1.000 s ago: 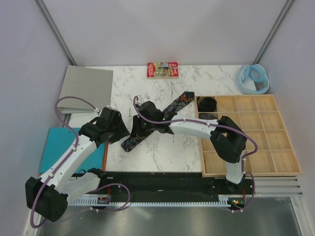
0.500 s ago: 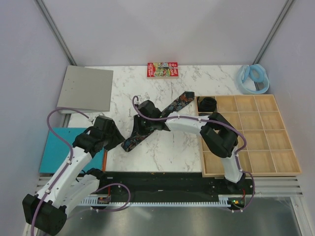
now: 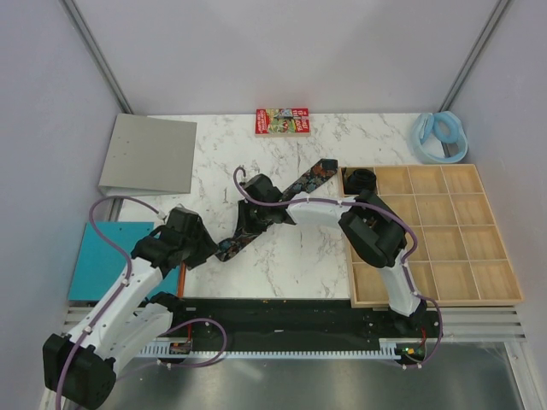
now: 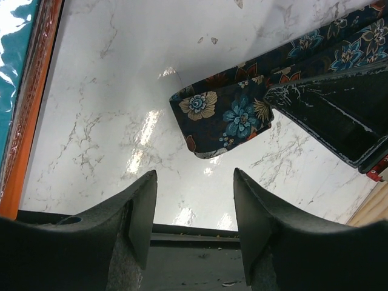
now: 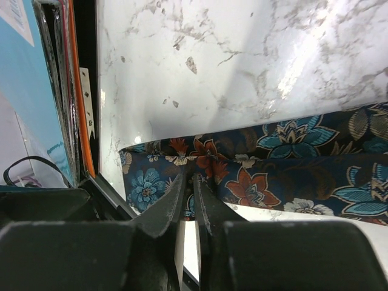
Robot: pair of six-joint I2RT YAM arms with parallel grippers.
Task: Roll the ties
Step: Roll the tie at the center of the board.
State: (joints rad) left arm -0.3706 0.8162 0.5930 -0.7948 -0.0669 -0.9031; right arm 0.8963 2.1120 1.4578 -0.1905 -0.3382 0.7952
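Note:
A dark floral tie (image 3: pixel 312 178) lies unrolled, running diagonally across the marble from the tray's corner down to the left. My right gripper (image 3: pixel 246 231) is shut on the tie near its lower end; in the right wrist view the fingers (image 5: pixel 193 182) pinch the fabric's (image 5: pixel 291 157) edge. My left gripper (image 3: pixel 205 248) is open and empty, just left of the tie's rounded end (image 4: pixel 221 121), with its tips (image 4: pixel 194 173) over bare marble. A second tie sits as a rolled coil (image 3: pixel 361 180) in the tray's top-left compartment.
A wooden compartment tray (image 3: pixel 436 299) stands at the right. A red printed box (image 3: pixel 281 120) and a pale blue ring (image 3: pixel 439 137) are at the back. A grey board (image 3: pixel 149 154) and a teal, orange-edged mat (image 3: pixel 98 256) lie at the left.
My left gripper has drawn back from the tie toward the near left. My right gripper has stayed on the tie, its arm shifting slightly.

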